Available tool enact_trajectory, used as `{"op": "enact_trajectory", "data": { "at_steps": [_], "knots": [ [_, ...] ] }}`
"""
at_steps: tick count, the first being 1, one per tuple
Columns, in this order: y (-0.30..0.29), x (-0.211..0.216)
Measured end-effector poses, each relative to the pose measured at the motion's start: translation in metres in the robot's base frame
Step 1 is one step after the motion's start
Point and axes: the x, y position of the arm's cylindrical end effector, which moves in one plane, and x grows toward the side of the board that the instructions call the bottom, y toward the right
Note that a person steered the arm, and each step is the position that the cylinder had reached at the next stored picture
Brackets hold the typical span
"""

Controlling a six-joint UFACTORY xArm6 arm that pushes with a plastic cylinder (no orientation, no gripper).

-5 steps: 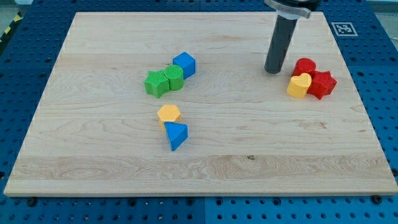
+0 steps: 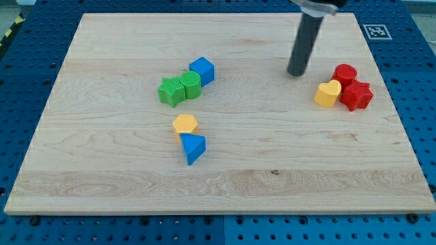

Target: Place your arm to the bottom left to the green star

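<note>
The green star lies left of the board's middle, touching a green cylinder on its right. A blue cube touches that cylinder's upper right. My tip rests on the board far to the right of the green star, slightly higher in the view, and left of the red and yellow cluster. It touches no block.
A red cylinder, a red star and a yellow heart cluster at the view's right. A yellow hexagon and a blue triangle sit below the green star. The wooden board lies on a blue pegboard.
My tip has moved slightly left and up, away from the red cluster. The red blocks sit a little further right than before.
</note>
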Motion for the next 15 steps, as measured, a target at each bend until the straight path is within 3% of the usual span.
{"op": "enact_trajectory", "data": {
  "at_steps": [3,5,6,7,11,13,15],
  "knots": [
    [-0.015,0.008],
    [-0.074,0.012],
    [-0.075,0.068],
    [-0.071,0.098],
    [-0.078,0.129],
    [-0.133,0.103],
    [-0.210,0.103]
  ]
}}
